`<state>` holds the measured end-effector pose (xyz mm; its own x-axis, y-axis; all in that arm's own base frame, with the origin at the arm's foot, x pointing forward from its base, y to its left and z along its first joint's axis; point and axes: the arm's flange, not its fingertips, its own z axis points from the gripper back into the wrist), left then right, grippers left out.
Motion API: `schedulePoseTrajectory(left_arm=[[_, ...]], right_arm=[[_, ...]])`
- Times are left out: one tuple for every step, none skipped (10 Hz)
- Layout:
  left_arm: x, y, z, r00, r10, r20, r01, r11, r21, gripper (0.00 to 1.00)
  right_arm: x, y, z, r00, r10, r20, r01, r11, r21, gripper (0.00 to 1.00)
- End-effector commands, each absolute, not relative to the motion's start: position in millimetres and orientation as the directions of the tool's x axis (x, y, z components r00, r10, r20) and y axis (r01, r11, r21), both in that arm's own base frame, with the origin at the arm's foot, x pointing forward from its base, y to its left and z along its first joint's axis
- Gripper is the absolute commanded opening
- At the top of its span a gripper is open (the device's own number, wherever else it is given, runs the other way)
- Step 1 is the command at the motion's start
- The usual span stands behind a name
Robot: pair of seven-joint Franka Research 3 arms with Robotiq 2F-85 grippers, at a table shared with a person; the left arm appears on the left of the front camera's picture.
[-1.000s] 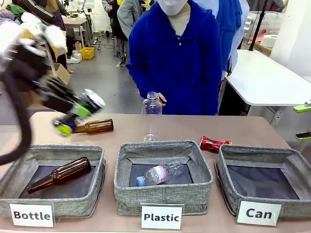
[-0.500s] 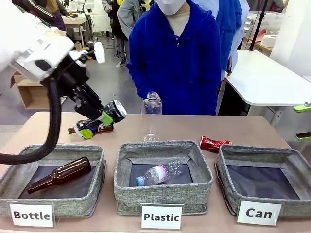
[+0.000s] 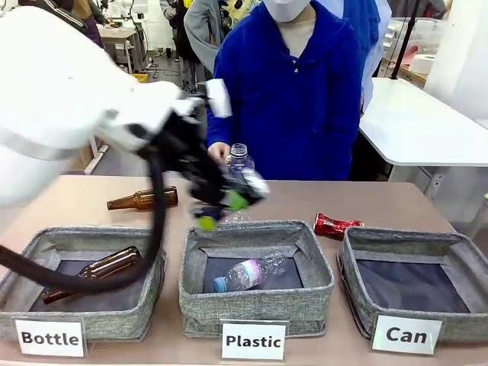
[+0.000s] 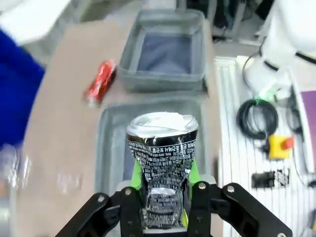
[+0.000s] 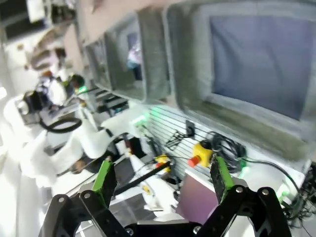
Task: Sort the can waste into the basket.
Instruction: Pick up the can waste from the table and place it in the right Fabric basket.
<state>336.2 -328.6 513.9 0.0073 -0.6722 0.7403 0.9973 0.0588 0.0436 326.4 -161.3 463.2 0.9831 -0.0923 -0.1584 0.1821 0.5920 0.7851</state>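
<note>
My left gripper hangs over the back edge of the middle bin, shut on the black can, whose silver end points right. In the left wrist view the black can, dented and with pale print, sits between the pads of the left gripper. The crushed red can lies on the table behind the Can basket. That red can shows left of the Can basket. My right gripper is open and holds nothing, off the table's side beside the Can basket.
The Plastic bin holds a clear bottle; the Bottle bin holds a brown bottle. Another brown bottle lies on the table. A clear bottle stands upright behind my left gripper. A person in blue stands at the far side.
My left arm has swung to the right with the black can, from above the left end of the table to above the back of the Plastic bin.
</note>
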Motion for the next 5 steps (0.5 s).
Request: schedulePoseTrajectory(left_arm=[[332,-440,544,-0.147,-0.652,0.744,0.989,-0.093,0.114,0.39],[313,-496,556,-0.205,-0.669,0.715,0.977,-0.180,0.112,0.39],[296,-550,562,-0.240,-0.692,0.680,0.971,-0.170,0.170,0.39],[282,-599,565,-0.262,-0.683,0.681,0.965,-0.179,0.192,0.39],[280,-643,566,-0.274,-0.697,0.663,0.960,-0.158,0.231,0.39]], right_arm=[[309,-218,477,0.975,-0.204,-0.088,0.189,0.552,0.813,1.00],[298,-245,471,0.951,-0.300,-0.078,0.227,0.502,0.834,1.00],[286,-269,457,0.931,-0.363,-0.042,0.225,0.478,0.849,1.00],[275,-287,437,0.929,-0.370,0.014,0.179,0.482,0.858,1.00],[262,-296,420,0.939,-0.342,0.029,0.127,0.427,0.895,1.00]])
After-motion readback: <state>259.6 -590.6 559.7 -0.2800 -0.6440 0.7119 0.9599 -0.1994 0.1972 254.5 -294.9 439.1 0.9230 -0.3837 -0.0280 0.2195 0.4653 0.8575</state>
